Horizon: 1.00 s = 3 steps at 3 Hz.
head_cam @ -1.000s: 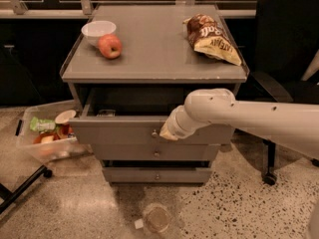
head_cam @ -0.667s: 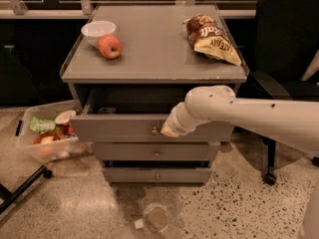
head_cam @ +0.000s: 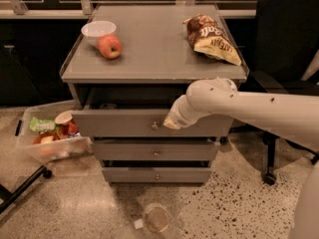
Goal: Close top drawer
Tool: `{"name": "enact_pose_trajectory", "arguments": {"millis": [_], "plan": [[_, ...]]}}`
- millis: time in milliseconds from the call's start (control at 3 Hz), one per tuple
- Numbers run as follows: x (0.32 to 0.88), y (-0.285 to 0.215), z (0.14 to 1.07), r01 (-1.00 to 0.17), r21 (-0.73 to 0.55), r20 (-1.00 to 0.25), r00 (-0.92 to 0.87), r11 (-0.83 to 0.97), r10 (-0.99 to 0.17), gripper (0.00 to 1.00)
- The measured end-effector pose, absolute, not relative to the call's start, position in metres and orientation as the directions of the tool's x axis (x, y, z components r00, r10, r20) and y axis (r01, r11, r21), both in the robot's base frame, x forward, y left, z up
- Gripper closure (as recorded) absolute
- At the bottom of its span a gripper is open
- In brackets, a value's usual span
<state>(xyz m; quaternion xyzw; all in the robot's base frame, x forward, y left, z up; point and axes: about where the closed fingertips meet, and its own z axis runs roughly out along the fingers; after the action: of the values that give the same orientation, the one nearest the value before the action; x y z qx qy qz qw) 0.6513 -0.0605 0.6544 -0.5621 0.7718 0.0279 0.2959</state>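
The top drawer (head_cam: 119, 123) of the grey cabinet stands open, its flat front well out from the frame. Its small round knob (head_cam: 154, 126) is at the centre of the front. The inside is dark and no white card shows. My gripper (head_cam: 170, 123) is at the end of the white arm (head_cam: 239, 106), which reaches in from the right. It rests against the drawer front just right of the knob. Its tip is in view.
Two lower drawers (head_cam: 155, 153) are shut. On the cabinet top (head_cam: 154, 59) are a white bowl (head_cam: 98, 30), an apple (head_cam: 110, 46) and a chip bag (head_cam: 212, 39). A clear bin of food (head_cam: 50, 136) sits on the floor at left, a cup (head_cam: 157, 218) in front, and an office chair (head_cam: 279, 49) at right.
The top drawer has slid inward toward the cabinet. My arm and gripper have moved in with its front.
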Motion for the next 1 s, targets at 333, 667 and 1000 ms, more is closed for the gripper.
{"name": "enact_pose_trajectory", "arguments": {"millis": [333,667,1000], "plan": [[0.666,-0.062,0.662,-0.875,-0.306,-0.491,-0.192,0.375,-0.849,1.0],[0.68,-0.058,0.67,-0.871,-0.319,-0.498,-0.182,0.374,-0.848,1.0],[0.694,-0.051,0.677,-0.869,-0.327,-0.509,-0.168,0.37,-0.844,1.0]]}}
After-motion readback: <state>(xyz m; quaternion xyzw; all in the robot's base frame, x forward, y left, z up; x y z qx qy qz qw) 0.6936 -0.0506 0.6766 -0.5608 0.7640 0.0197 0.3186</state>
